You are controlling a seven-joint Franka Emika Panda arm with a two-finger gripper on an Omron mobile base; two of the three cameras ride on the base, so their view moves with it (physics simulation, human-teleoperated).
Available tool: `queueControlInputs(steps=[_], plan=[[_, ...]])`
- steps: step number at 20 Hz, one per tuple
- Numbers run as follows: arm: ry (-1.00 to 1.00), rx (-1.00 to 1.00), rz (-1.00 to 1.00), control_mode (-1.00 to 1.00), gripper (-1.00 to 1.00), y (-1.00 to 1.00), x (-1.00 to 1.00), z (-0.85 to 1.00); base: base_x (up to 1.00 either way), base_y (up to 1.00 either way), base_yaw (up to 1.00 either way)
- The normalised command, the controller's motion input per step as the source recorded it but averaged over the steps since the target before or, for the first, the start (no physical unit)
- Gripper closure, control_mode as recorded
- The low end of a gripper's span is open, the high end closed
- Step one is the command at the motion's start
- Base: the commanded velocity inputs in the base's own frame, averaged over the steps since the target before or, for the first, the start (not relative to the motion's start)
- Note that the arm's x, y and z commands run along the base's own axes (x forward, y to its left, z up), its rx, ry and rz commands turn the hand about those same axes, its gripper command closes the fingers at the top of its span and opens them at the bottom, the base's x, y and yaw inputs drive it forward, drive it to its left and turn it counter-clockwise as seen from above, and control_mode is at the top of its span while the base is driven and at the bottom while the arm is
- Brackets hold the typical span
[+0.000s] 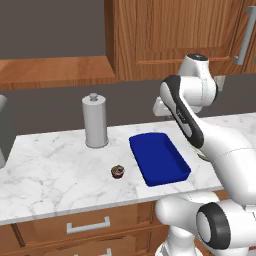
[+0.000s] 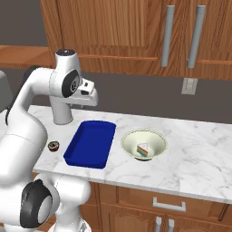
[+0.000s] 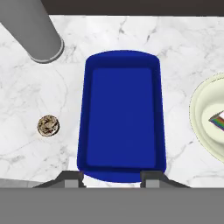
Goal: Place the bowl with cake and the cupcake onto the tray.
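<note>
Gripper (image 3: 112, 177) hangs high above the marble counter (image 1: 50, 165), jaws parted about halfway, nothing between them. Directly below it lies the blue tray (image 3: 121, 113), empty, its long axis running from counter front toward the back wall. Bowl (image 2: 144, 145) sits just beside the tray's right long edge, not touching, with the cake (image 2: 143, 150) inside, wedge tip toward the back wall. Cupcake (image 1: 118, 171) stands upright near the tray's left side, apart from it. Grey canister (image 1: 95, 121) behind the cupcake, by the wall.
</note>
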Motion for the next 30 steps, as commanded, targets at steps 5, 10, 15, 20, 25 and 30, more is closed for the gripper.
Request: queueControlInputs(steps=[5,10,15,20,25,30], plan=[[-0.01,0.0,0.0,-1.0,-1.0,0.02,-0.31,-0.06,0.0,0.0,0.0],[-0.08,0.0,0.0,-1.0,-1.0,0.19,-0.54,-0.3,0.0,0.0,0.0],[-0.06,0.01,0.0,-1.0,-1.0,0.35,-0.26,-0.39,0.0,0.0,0.0],[0.0,0.0,0.0,-1.0,-1.0,0.46,0.0,-0.29,0.0,0.0,0.0],[0.0,0.0,0.0,-1.0,-1.0,0.5,0.0,-0.25,0.0,0.0,0.0],[0.0,0.0,0.0,-1.0,-1.0,0.49,0.0,-0.37,0.0,0.0,0.0]])
